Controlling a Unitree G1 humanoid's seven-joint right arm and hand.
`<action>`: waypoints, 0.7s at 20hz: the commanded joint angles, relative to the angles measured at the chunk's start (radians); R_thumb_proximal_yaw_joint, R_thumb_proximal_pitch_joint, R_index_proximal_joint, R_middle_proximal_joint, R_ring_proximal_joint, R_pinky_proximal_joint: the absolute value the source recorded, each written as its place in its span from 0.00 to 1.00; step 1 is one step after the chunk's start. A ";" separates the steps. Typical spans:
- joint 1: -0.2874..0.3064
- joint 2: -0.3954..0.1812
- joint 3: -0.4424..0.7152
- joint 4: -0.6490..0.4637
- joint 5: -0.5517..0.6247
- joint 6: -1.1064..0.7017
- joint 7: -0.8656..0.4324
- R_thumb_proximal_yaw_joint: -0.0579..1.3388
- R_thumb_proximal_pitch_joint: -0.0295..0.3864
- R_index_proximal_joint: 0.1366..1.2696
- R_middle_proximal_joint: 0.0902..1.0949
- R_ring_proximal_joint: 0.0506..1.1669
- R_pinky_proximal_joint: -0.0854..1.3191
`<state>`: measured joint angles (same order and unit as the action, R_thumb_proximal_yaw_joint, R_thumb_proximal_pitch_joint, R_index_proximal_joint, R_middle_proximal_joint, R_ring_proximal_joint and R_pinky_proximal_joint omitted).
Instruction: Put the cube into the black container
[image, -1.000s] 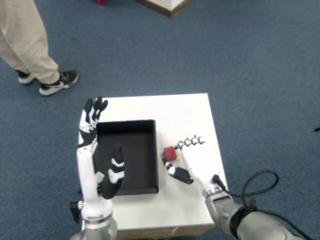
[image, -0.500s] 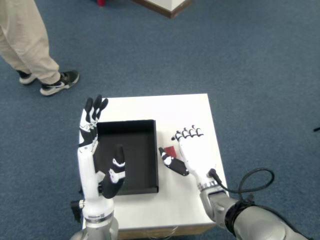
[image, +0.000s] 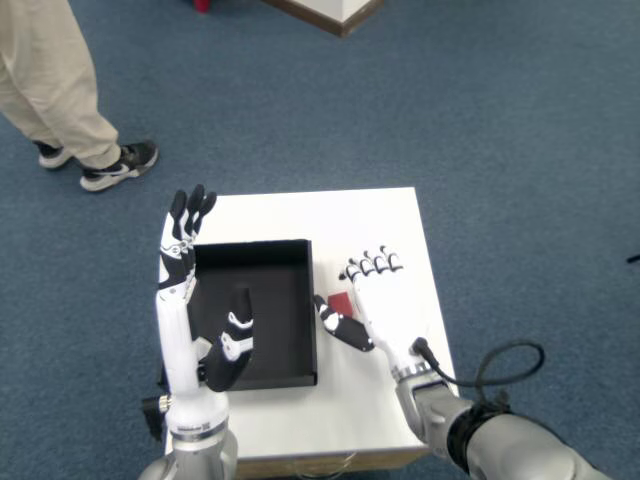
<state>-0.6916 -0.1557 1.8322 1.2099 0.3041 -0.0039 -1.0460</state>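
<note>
Head view: right hand open beside the red cube, not gripping it; next, grip it and lift toward the black container.

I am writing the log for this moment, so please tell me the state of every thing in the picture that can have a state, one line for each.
cube: on the table, beside the container, partly covered by the right hand, not lifted as far as I can tell.
black container: open top, empty inside.
right hand: open beside the cube, not gripping it.
left hand: open, fingers straight, holding nothing.
table: carries the container and the cube.
</note>
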 joint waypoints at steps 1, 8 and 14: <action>-0.038 -0.007 -0.038 0.020 -0.032 0.010 -0.018 0.21 0.39 0.43 0.27 0.21 0.19; -0.021 -0.006 -0.094 0.036 -0.101 0.013 -0.010 0.24 0.41 0.44 0.28 0.22 0.20; -0.007 -0.003 -0.137 0.049 -0.148 0.018 0.014 0.26 0.42 0.44 0.28 0.22 0.21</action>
<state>-0.6586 -0.1531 1.7186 1.2427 0.1715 -0.0009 -1.0152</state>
